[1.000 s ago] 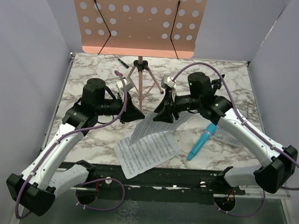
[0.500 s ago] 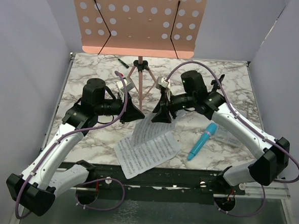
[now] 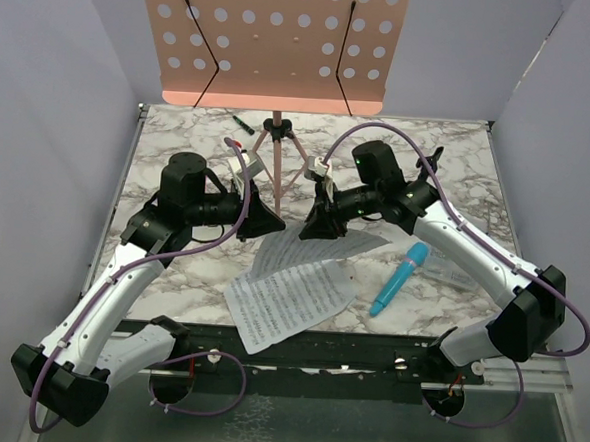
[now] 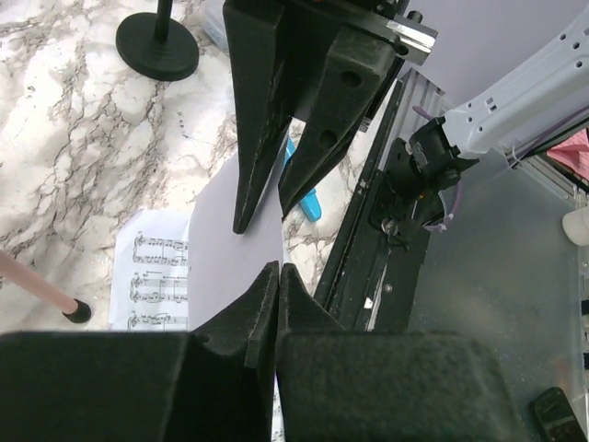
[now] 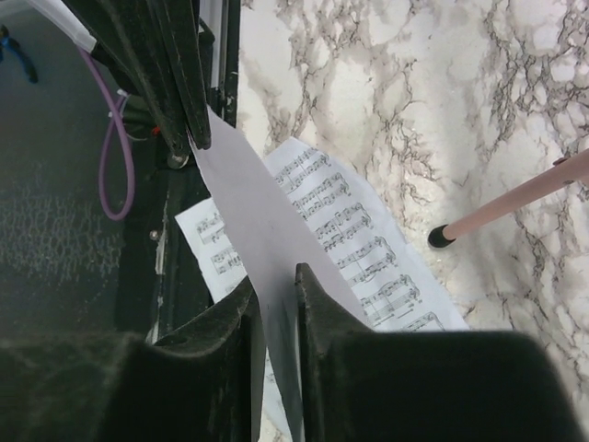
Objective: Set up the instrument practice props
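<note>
The marble table (image 3: 478,182) carries everything. At its far edge stands the pink perforated music stand (image 3: 271,39), upright on its tripod legs, with its desk bare and facing the arms.

In the middle of the table, in front of the stand's legs, the two arms meet over the white sheet-music pages. One printed page (image 3: 290,301) lies flat near the front edge. A second page (image 3: 323,251) is lifted above it and shows its blank side in both wrist views.

The left gripper (image 3: 272,225) is closed tight on one corner of this lifted page. The right gripper (image 3: 320,226) is at the opposite side. Its jaws stand a little apart with the paper passing between them, and it is not clear whether a pad touches the sheet.

The bright blue toy microphone (image 3: 399,280) lies on the table to the right of the pages, apart from them. The small black mic stand (image 4: 157,44) stands upright on its round base further back on the right side. A small black-green stick (image 3: 242,125) lies near the stand's left leg.
</note>
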You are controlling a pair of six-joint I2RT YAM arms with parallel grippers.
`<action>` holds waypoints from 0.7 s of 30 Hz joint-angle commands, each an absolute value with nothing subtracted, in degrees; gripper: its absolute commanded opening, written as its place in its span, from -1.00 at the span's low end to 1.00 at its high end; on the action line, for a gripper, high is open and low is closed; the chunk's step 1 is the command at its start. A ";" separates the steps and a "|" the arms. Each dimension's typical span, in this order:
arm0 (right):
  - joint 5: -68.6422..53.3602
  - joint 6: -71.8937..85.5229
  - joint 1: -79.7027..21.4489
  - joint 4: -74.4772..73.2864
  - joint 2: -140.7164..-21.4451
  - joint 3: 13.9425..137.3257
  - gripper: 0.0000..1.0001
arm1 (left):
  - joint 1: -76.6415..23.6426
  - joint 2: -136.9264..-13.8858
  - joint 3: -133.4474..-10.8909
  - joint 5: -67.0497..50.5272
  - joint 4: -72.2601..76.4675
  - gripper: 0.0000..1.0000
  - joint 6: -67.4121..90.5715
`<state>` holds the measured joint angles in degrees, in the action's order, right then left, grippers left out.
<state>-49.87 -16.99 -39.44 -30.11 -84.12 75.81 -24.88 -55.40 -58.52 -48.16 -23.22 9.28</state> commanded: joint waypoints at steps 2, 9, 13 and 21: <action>-49.65 -17.40 -39.74 -31.84 -84.78 77.61 -0.84 | -25.14 -55.23 -60.63 -45.93 -23.02 -0.77 9.04; -48.44 -14.22 -39.73 -29.96 -83.77 77.12 -0.99 | -25.16 -55.81 -60.88 -43.64 -22.53 0.30 9.33; -44.65 -11.08 -39.74 -28.51 -82.54 76.04 -0.99 | -25.16 -55.63 -61.77 -39.29 -22.52 0.59 8.62; -43.95 -5.35 -37.70 -26.17 -80.52 73.93 -0.99 | -25.09 -53.41 -62.61 -26.78 -22.55 0.88 7.04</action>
<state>-45.10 -9.32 -38.94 -28.08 -82.37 75.02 -24.88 -55.37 -61.06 -36.32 -23.20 8.45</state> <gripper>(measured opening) 0.006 0.913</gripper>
